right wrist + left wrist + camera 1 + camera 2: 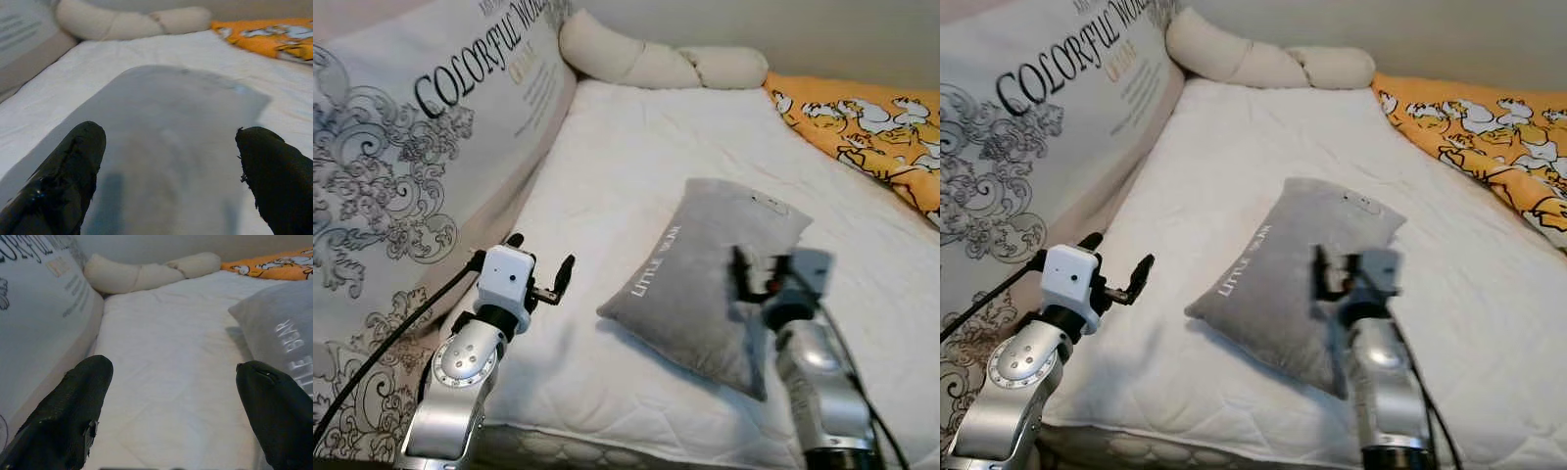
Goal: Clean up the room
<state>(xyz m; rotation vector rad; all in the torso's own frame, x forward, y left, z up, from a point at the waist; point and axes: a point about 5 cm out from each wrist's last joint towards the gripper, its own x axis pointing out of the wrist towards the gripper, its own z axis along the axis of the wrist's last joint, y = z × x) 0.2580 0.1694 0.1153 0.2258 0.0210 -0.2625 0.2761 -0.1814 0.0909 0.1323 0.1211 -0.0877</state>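
A grey pillow (pixel 705 269) printed "LITTLE BEAR" lies on the white mattress (pixel 636 166), near its front edge. My right gripper (pixel 756 274) hovers over the pillow's near end, blurred, fingers (pixel 63 176) spread wide with the pillow (pixel 171 142) between and below them. My left gripper (pixel 540 262) is open too, held above the mattress just left of the pillow, whose corner (pixel 279 328) shows beside one finger (pixel 274 411). Nothing is held by either.
A large white cushion (pixel 411 166) printed "COLORFUL" stands along the bed's left side. A long cream bolster (pixel 656 61) lies at the head of the bed. An orange patterned blanket (pixel 871 127) covers the far right.
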